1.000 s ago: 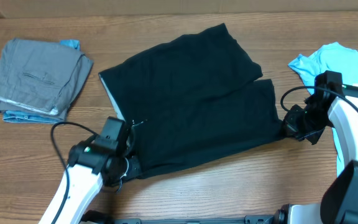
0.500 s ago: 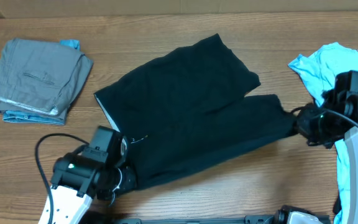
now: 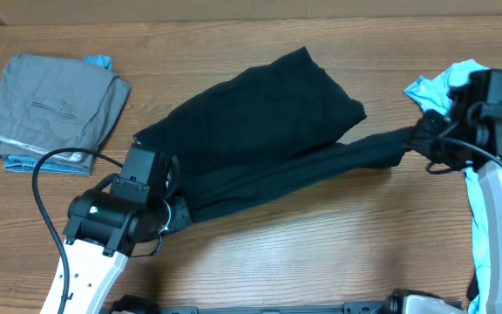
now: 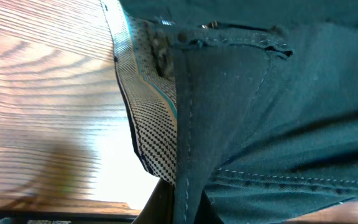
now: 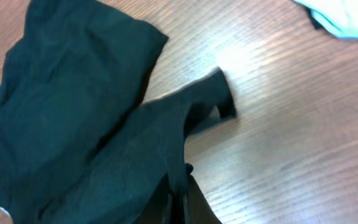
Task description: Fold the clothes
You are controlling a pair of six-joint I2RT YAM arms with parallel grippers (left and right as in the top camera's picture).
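Black cloth fills the middle of the overhead view: the black garment is partly lifted off the wooden table, its near edge stretched in the air into a band running from seven o'clock to three o'clock. My left gripper sits at the seven o'clock end with its jaws pressed together on the fabric's corner. My right gripper sits at the three o'clock end and pinches the narrow, drawn-out tip. The grey folded garment rests well apart at ten o'clock. The light blue T-shirt lies at two o'clock, just beside the right arm.

In the left wrist view, the black garment hangs across the frame from twelve to five o'clock, showing a stitched hem and a checked lining strip along its edge. The left gripper clamps a fold at six o'clock.

In the right wrist view, the black garment spreads towards nine o'clock, and a loose flap curls up near the centre. The right gripper nips a gathered ridge of it at six o'clock. A corner of the light blue T-shirt shows at one o'clock.
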